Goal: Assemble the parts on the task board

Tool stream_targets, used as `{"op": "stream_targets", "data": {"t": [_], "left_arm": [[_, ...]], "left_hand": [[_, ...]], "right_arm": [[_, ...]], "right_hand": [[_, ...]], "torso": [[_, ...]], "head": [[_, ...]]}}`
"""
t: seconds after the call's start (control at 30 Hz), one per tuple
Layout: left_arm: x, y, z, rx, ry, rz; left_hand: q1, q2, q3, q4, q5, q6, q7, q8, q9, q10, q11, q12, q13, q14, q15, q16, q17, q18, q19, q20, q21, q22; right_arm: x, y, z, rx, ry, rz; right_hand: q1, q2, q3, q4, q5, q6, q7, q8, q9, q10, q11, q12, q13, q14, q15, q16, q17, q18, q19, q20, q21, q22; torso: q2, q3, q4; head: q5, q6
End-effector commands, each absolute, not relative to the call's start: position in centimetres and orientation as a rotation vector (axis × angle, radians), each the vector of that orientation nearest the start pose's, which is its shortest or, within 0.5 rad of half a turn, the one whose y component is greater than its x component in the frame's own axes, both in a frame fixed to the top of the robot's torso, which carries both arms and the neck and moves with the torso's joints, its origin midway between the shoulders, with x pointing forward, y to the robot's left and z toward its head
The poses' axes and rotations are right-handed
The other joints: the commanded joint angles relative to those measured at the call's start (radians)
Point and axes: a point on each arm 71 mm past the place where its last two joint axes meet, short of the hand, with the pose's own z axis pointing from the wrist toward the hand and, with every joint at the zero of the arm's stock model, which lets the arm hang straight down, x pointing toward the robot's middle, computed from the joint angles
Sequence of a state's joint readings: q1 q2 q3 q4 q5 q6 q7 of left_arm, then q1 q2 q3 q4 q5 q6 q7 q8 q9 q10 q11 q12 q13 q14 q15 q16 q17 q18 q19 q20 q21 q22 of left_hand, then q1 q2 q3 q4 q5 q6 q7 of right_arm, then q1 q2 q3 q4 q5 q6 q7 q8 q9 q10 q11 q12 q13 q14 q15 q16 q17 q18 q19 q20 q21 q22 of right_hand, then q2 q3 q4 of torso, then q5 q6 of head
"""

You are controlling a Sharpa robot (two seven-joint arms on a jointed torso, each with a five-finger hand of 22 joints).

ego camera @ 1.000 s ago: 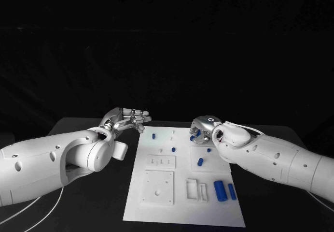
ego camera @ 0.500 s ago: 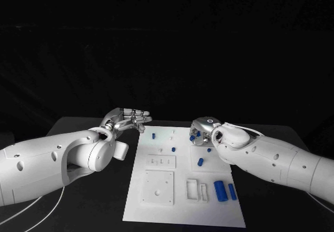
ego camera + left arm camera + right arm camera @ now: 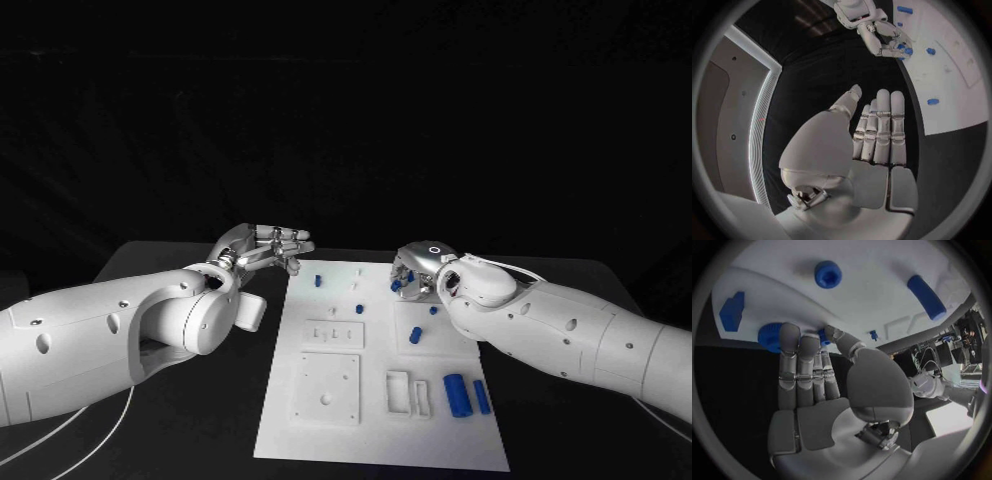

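The white task board (image 3: 382, 440) lies lengthwise in the middle of the table. My right hand (image 3: 417, 268) hovers low over its far right part. In the right wrist view its thumb and a finger pinch a small blue part (image 3: 822, 336), and a round ribbed blue part (image 3: 769, 336) sits by the outer fingertips. The left wrist view also shows this right hand (image 3: 879, 33) with blue at its fingertips. My left hand (image 3: 268, 246) is raised beside the board's far left corner, fingers straight and apart, holding nothing; the left wrist view shows the same flat left hand (image 3: 877, 131).
Loose blue parts lie on the board: two small pegs (image 3: 317, 283) (image 3: 356, 287) at the far end, one short piece (image 3: 415, 335) mid-right, two larger cylinders (image 3: 456, 393) near right. White raised plates (image 3: 330, 388) sit near left. Black table surrounds the board.
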State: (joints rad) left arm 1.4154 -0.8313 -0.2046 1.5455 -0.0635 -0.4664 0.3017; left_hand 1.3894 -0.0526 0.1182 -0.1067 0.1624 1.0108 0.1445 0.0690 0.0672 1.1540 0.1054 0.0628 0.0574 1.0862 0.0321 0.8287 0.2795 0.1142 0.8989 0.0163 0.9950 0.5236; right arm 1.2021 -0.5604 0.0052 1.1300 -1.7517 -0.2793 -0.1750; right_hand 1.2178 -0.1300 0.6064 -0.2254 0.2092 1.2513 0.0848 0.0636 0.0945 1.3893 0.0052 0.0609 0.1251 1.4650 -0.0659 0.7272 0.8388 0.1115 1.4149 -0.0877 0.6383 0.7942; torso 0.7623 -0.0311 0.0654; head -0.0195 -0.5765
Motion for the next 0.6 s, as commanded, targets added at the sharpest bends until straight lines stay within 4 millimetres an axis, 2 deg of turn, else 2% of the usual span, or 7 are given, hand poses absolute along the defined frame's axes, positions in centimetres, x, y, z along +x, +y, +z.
{"op": "stream_targets", "data": {"t": [0.03, 0.33, 0.6], "left_arm": [[50.3, 20.5, -13.4, -0.959, 1.459, -1.356], [50.5, 20.7, -13.5, -0.962, 1.455, -1.347], [50.6, 20.8, -13.5, -0.964, 1.452, -1.342]], "left_hand": [[-0.009, 0.003, -0.004, 0.000, -0.003, -0.006, -0.003, -0.002, 0.000, -0.005, -0.001, -0.003, 0.002, 0.004, 0.000, 0.004, 0.000, 0.008, 0.001, -0.002, 0.004, -0.002], [-0.007, 0.003, -0.003, -0.003, -0.004, -0.007, -0.002, -0.002, 0.000, -0.007, -0.001, -0.003, 0.002, 0.004, 0.000, 0.003, -0.001, 0.009, 0.000, -0.002, 0.009, -0.007], [-0.005, 0.003, -0.003, -0.004, -0.004, -0.007, -0.002, -0.001, 0.000, -0.007, -0.001, -0.003, 0.002, 0.004, 0.000, 0.003, -0.001, 0.009, -0.001, -0.002, 0.010, -0.008]], "right_arm": [[55.5, -16.8, -18.9, -0.293, 1.550, 0.344], [55.3, -16.3, -18.2, -0.251, 1.508, 0.354], [55.4, -15.0, -17.5, -0.225, 1.465, 0.356]], "right_hand": [[-0.003, 0.008, 0.013, -0.004, 0.002, 0.025, -0.015, 0.002, 0.052, 0.011, -0.002, 0.000, 0.011, 0.001, -0.006, 0.006, -0.009, 0.001, -0.001, -0.009, 0.007, 0.014], [-0.009, 0.004, 0.022, -0.013, 0.001, 0.032, -0.018, 0.001, 0.073, 0.018, -0.005, 0.000, 0.025, -0.003, -0.009, 0.019, -0.033, 0.001, 0.002, -0.012, -0.011, 0.058], [-0.008, 0.004, 0.026, -0.016, -0.004, 0.034, -0.018, 0.001, 0.073, 0.020, -0.005, 0.000, 0.025, -0.005, -0.011, 0.029, -0.045, 0.001, 0.011, -0.013, -0.025, 0.096]], "torso": [[0.001, 0.0000, 0.0009], [0.002, -0.0014, 0.0008], [0.005, -0.0014, 0.0030]], "head": [[-0.001, 0.002], [0.001, 0.011], [0.006, 0.019]]}}
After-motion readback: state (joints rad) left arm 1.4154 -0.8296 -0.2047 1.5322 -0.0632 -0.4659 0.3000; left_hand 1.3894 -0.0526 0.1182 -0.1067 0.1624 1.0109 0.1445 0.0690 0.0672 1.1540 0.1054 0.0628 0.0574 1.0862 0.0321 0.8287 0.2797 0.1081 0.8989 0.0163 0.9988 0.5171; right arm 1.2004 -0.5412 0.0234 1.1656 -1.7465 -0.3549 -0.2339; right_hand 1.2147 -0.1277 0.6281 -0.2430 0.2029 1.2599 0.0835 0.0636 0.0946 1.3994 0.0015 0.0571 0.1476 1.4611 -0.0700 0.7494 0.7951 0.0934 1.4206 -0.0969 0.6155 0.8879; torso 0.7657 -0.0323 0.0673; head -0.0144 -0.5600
